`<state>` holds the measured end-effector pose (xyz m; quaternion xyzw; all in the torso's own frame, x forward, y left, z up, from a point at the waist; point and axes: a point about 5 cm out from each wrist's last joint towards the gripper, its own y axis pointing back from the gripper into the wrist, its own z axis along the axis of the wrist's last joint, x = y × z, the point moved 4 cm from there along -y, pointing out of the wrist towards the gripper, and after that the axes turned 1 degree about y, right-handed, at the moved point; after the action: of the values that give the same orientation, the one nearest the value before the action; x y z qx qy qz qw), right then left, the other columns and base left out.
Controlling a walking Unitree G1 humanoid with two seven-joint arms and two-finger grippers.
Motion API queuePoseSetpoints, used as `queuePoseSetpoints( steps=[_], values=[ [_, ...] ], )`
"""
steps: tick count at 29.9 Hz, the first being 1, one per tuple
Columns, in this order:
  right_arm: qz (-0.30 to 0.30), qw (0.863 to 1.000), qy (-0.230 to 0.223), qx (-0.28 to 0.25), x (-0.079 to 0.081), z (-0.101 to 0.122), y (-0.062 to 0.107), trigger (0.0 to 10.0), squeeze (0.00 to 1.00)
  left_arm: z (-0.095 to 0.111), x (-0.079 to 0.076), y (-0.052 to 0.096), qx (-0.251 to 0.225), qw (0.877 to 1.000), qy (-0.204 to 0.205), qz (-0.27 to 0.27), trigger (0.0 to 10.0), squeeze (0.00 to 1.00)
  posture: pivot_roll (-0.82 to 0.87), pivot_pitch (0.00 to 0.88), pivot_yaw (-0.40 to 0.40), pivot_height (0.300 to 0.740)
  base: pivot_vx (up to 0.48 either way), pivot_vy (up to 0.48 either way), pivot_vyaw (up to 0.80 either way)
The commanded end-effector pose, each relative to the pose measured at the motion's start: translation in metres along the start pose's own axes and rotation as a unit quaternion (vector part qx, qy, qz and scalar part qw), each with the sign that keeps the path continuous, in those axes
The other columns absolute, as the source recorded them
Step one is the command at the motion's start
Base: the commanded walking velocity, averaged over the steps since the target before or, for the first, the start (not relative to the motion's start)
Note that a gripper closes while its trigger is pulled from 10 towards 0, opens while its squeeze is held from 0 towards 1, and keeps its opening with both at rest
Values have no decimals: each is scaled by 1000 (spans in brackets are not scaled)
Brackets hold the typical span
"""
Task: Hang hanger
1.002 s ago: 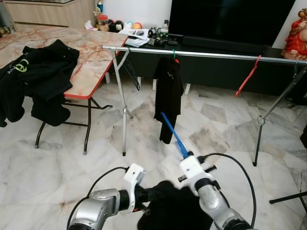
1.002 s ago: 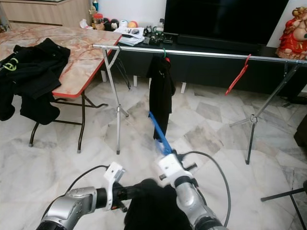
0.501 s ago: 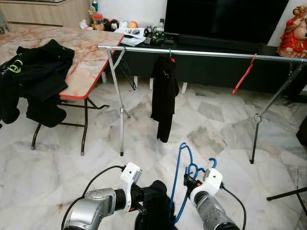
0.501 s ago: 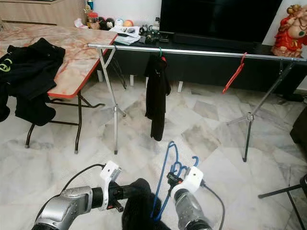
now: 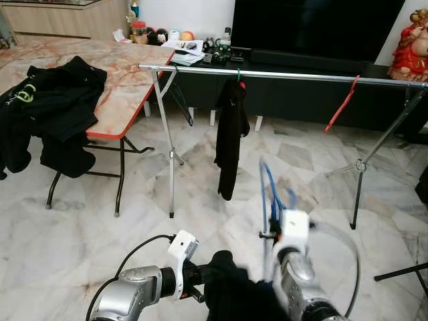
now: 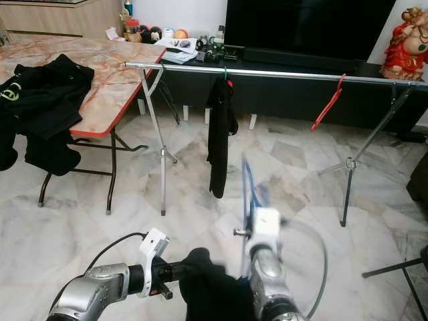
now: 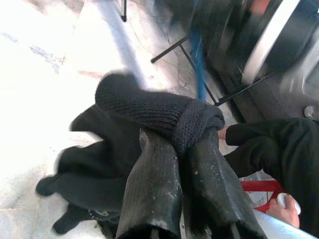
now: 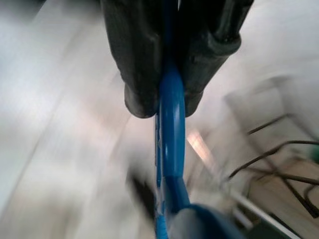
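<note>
Right claw (image 8: 159, 102) around blue hanger (image 5: 269, 190)

Blue hanger (image 5: 271, 194) and right claw (image 8: 167, 97) motion-blurred, black garment (image 5: 237, 297) cut off at lower edge

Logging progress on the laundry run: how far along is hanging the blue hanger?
Done: one black garment and a red hanger already hang on the rail. In hand: the right gripper has its jaws shut on the blue hanger, the left gripper on dark knit clothing. Left: bringing the hanger to the rail and hooking it on.
</note>
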<state>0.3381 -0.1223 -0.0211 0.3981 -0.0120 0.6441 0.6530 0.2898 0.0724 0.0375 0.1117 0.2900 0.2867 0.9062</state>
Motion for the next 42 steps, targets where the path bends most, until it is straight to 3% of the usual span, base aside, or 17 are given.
queuePoseSetpoints(
  steps=[1, 4, 6, 9, 10, 11, 12, 14, 17, 19, 20, 22, 24, 27, 33, 42],
  values=[
    [70, 994, -78, 21, 18, -6, -1, 10000, 0, 5, -2, -3, -7, 1000, -3, -10, 10000, 0, 124, 44, -53, 740, 0, 0, 0],
    [103, 991, -83, 9, 26, -2, 0, 10000, 0, 5, -2, -3, -8, 1000, -2, -10, 10000, 0, 124, 44, -53, 740, 0, 0, 0],
    [178, 977, -116, -25, 40, 12, 3, 10000, 0, 6, -3, -4, -9, 1000, -1, -13, 10000, 0, 122, 46, -51, 740, 0, 0, 0],
    [252, 956, -126, -77, 51, 27, 10, 10000, 0, 7, -3, -4, -9, 1000, 1, -16, 10000, 0, 122, 46, -51, 740, 0, 0, 0],
    [252, 956, -126, -77, 51, 27, 10, 10000, 0, 7, -3, -4, -9, 1000, 1, -16, 10000, 0, 122, 46, -51, 740, 0, 0, 0],
    [287, 942, -137, -102, 55, 35, 14, 10000, 0, 8, -3, -4, -10, 1000, 3, -19, 10000, 0, 127, 47, -50, 740, 0, 0, 0],
    [300, 937, -139, -112, 56, 38, 16, 10000, 0, 8, -3, -4, -10, 1000, 4, -20, 10000, 0, 127, 47, -50, 740, 0, 0, 0],
    [304, 934, -135, -129, 56, 42, 17, 10000, 0, 8, -3, -3, -10, 1000, 6, -22, 10000, 0, 128, 48, -50, 740, 0, 0, 0],
    [309, 931, -130, -144, 54, 45, 19, 10000, 0, 8, -2, -3, -10, 1000, 7, -22, 10000, 0, 128, 48, -50, 740, 0, 0, 0],
    [278, 946, -55, -157, 52, 45, 18, 10000, 0, 7, 0, -2, -10, 1000, 9, -22, 10000, 0, 128, 48, -50, 740, 0, 0, 0],
    [278, 946, -55, -157, 52, 45, 18, 10000, 0, 7, 0, -2, -10, 1000, 9, -22, 10000, 0, 128, 48, -50, 740, 0, 0, 0],
    [238, 953, 70, -172, 55, 47, 16, 10000, 0, 4, 1, 0, -9, 1000, 10, -22, 10000, 0, 128, 48, -50, 740, 0, 0, 0],
    [212, 946, 141, -202, 57, 55, 18, 10000, 0, 3, 2, 0, -8, 1000, 11, -23, 10000, 0, 128, 48, -50, 740, 0, 0, 0],
    [224, 939, 133, -224, 64, 61, 20, 10000, 0, 2, 3, 1, -9, 1000, 13, -25, 10000, 0, 141, 51, -43, 740, 0, 0, 0],
    [266, 930, 140, -211, 77, 50, 22, 10000, 0, 0, 4, 2, -9, 999, 16, -29, 10000, 0, 145, 50, -43, 740, 0, 0, 0],
    [243, 944, 129, -185, 74, 40, 17, 10000, 0, -2, 3, 2, -12, 999, 21, -42, 10000, 0, 144, 51, -45, 740, 0, 0, 0]
  ],
)
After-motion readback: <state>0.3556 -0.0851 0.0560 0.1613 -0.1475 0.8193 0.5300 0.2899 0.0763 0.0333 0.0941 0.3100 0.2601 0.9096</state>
